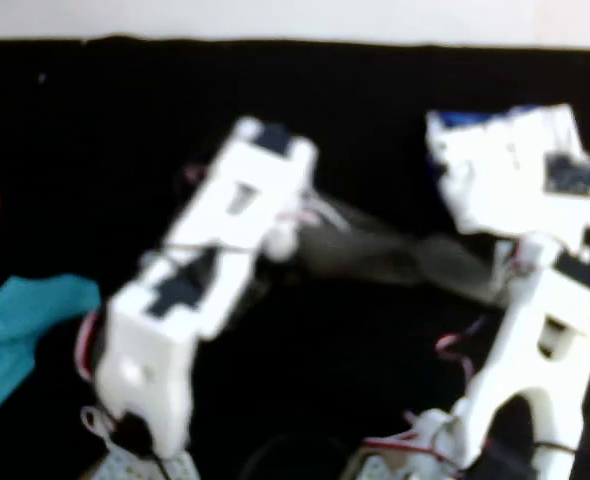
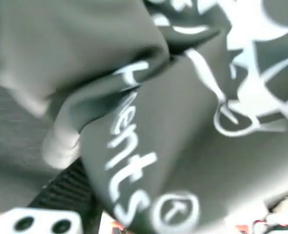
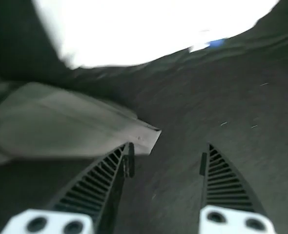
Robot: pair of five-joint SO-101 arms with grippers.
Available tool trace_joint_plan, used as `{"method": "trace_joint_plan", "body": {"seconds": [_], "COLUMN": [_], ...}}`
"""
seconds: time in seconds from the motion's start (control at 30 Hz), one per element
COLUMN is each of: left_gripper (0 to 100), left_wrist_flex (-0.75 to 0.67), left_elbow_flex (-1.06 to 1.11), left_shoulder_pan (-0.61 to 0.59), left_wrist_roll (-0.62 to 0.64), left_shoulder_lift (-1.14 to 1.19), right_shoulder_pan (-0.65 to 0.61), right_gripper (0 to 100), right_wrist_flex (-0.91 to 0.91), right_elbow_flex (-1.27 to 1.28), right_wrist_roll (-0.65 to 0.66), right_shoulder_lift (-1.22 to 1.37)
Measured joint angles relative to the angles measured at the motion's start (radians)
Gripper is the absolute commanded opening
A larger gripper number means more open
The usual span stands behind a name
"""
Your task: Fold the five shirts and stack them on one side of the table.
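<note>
Grey shirt (image 3: pixel 75 126) — its corner just beside one finger of the right gripper (image 3: pixel 166 151), jaws spread and empty — is stretched lengthwise away toward the other arm (image 1: pixel 200 270).

- Desk (image 1: pixel 395 90): matte black surface that spans the high view from edge to edge.
- Wall (image 1: pixel 295 18): pale, plain strip behind the desk's far edge; the two meet in a straight horizontal line.
- Right wrist view: overexposed white patch (image 3: pixel 149 29) above the dark surface.
</note>
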Motion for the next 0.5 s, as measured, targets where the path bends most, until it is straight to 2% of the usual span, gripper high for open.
{"method": "trace_joint_plan", "body": {"seconds": [0.23, 0.37, 0.5], "left_gripper": [1, 1, 1], "left_wrist_flex": [0.008, 0.009, 0.003], "left_elbow_flex": [0.190, 0.324, 0.431], "left_shoulder_pan": [-0.170, -0.235, -0.279], "left_wrist_roll": [-0.149, -0.230, -0.267], "left_shoulder_lift": [-0.362, -0.427, -0.431], "right_shoulder_pan": [-0.118, -0.242, -0.400], "right_gripper": [22.7, 22.9, 29.9], "right_wrist_flex": [0.166, 0.212, 0.230], "right_elbow_flex": [0.011, 0.041, 0.095], "right_wrist_roll": [0.000, 0.000, 0.000], "right_shoulder_lift": [0.000, -0.002, -0.002]}}
